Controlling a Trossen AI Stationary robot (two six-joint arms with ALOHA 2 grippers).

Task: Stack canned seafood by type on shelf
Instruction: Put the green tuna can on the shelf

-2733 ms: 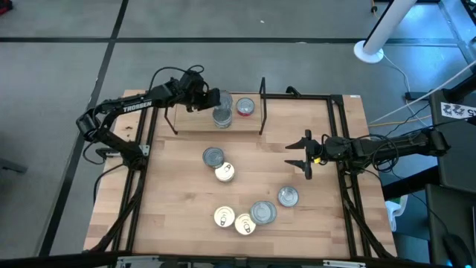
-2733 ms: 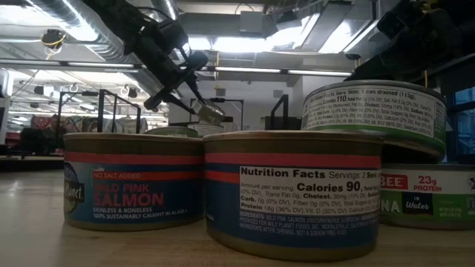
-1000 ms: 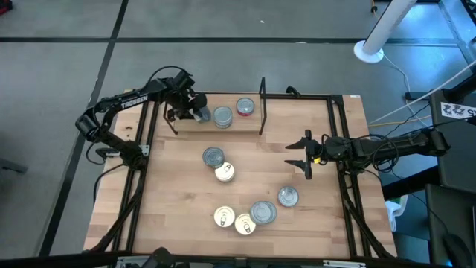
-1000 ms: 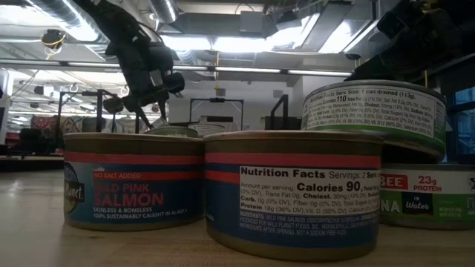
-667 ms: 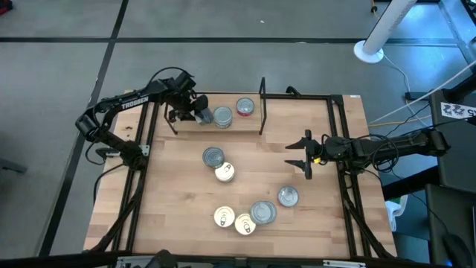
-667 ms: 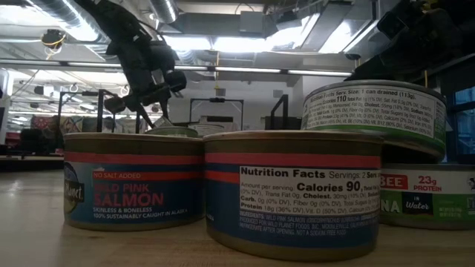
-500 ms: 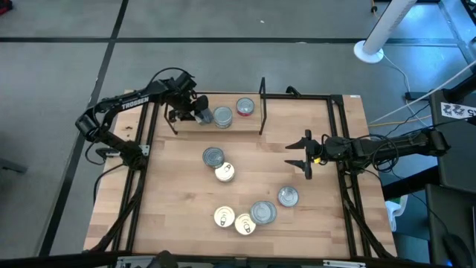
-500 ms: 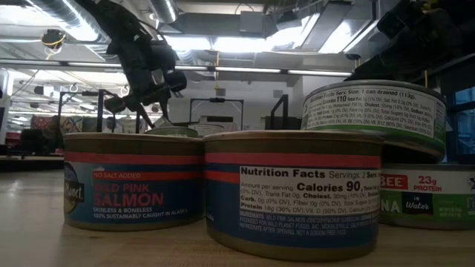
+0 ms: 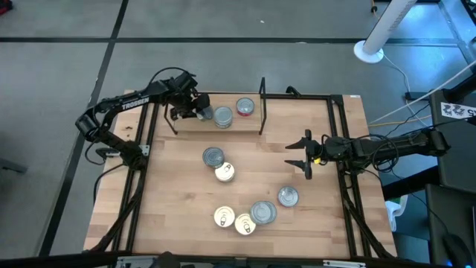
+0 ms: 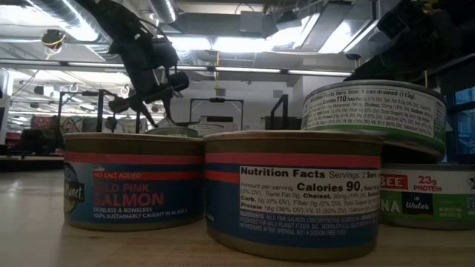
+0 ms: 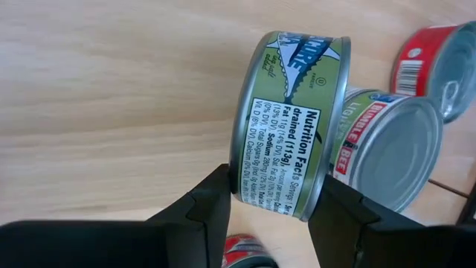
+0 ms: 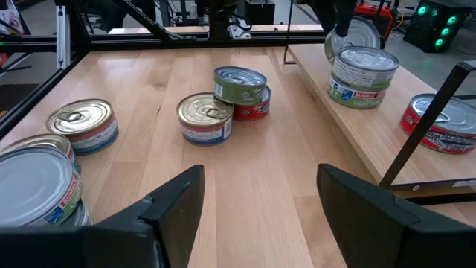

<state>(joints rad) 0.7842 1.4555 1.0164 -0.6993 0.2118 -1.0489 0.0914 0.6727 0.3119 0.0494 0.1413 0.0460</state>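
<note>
My left gripper [image 9: 199, 113] hangs over the left part of the shelf [image 9: 186, 125], shut on a green-labelled can [image 11: 286, 123] turned on its edge. Beside it, a silver-lidded can [image 11: 387, 149] and a red-sided can [image 11: 439, 59] stand on the shelf board. Several more cans rest on the tabletop: two mid-table [image 9: 213, 157] and a cluster near the front [image 9: 253, 214]. My right gripper [image 9: 301, 155] hovers open at the table's right side, nothing between its fingers. My left gripper pinches the green-labelled can between its two fingers, one on each flat end, close to the rim [image 11: 242, 186]. The fingers slant down from the table's left. The can stands on edge with its side label toward the wrist camera. Whether it touches the board, I cannot tell.
In the right wrist view a green can sits on a red one [image 12: 240, 85], beside a gold-lidded can [image 12: 206, 117]. Black uprights [image 9: 262, 104] frame the shelf. A black metal frame [image 9: 342, 149] runs along the table's sides. Bare wood lies between the cans and the shelf.
My left gripper has moved left and down, from above the silver-lidded can to the shelf's left part, and turned a little, the green-labelled can turning with it in the same hold.
</note>
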